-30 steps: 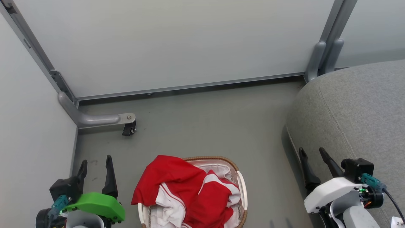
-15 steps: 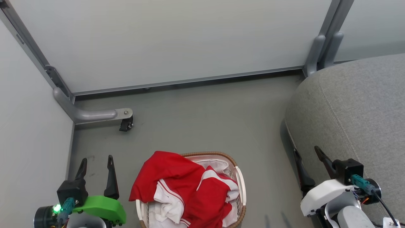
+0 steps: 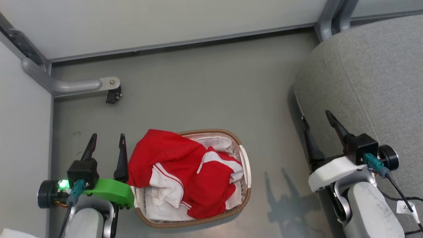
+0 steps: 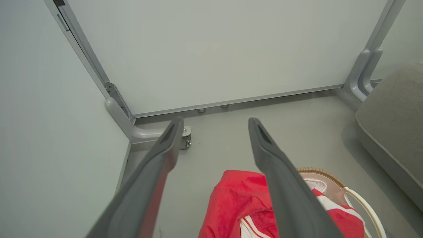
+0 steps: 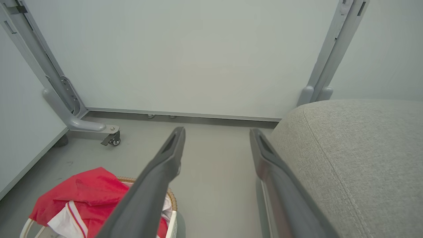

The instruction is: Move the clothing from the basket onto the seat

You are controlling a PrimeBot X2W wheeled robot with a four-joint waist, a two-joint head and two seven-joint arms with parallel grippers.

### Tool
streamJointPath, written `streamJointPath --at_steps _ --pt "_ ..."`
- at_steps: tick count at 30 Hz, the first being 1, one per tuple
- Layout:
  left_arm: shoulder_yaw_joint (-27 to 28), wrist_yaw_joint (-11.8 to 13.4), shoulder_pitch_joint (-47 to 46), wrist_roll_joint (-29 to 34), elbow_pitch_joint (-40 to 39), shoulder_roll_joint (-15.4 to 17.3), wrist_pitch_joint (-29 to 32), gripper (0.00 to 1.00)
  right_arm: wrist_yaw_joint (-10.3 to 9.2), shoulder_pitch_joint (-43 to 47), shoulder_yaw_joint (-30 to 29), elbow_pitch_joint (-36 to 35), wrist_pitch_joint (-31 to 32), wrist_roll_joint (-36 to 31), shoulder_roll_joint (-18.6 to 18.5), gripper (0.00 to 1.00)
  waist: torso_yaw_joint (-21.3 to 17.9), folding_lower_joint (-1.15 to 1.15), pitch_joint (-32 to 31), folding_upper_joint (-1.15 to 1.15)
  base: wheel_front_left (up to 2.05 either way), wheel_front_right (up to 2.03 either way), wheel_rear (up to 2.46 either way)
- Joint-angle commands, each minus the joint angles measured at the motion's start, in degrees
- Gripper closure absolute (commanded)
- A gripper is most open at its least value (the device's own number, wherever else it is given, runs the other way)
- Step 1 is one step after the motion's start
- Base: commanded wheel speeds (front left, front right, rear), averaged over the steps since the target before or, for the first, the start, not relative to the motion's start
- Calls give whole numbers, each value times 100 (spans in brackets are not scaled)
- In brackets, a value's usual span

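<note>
Looking down from the head: has anything gone over yet?
— Nothing, I'd say. The clothing (image 3: 178, 172) lies heaped in the basket (image 3: 211, 131), one red fold spilling over its left rim. The basket stands on the floor (image 3: 205, 82), well apart from the floor's far edge. The seat (image 3: 370, 72) at the right is bare where it shows.
— The grippers?
— The left gripper (image 3: 108, 135) hangs just beside the basket's left rim, fingers spread, holding nothing. The right gripper (image 3: 315, 115) is at the seat's left edge, likewise spread and empty.
— Left wrist?
— The left gripper (image 4: 215, 119) has its fingers wide apart over the floor, with clothing (image 4: 238, 195) and basket (image 4: 317, 171) below them and the seat (image 4: 390, 109) at the right.
— Right wrist?
— The right gripper (image 5: 217, 130) is parted too. One finger runs along the seat (image 5: 357, 148) edge, and I cannot tell whether it touches. Clothing (image 5: 89, 188) sits in the basket (image 5: 125, 179) at lower left.
— So what's left?
— All of it, by my reckoning: grasp, lift, carry and lay each garment on the seat.
</note>
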Motion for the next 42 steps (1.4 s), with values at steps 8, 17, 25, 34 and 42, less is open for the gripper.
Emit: streamJointPath --at_steps 8,17,25,34,42 --pt "-103 -278 -1042 535 324 158 -116 0 -3 -711 272 -431 -132 -131 1 0 -637 -1 1657 0 0 0 0" --pt "-456 -433 -1931 996 783 456 -174 0 -3 -1108 420 -833 -199 -93 4 0 -1076 -1 2754 0 0 0 0" --pt "-898 -536 -2402 1018 1397 718 -172 0 -3 -1214 488 -961 -197 169 5 0 -1267 -1 3293 0 0 0 0" --pt "-1595 -571 -2854 1105 2718 945 -171 0 -3 -1165 607 -873 -193 144 2 0 -1300 -1 3526 0 0 0 0" --pt "-1897 -420 -3127 1204 3622 932 -171 93 -3 -1218 682 -809 -193 136 3 0 -1258 -1 3441 0 0 0 0"
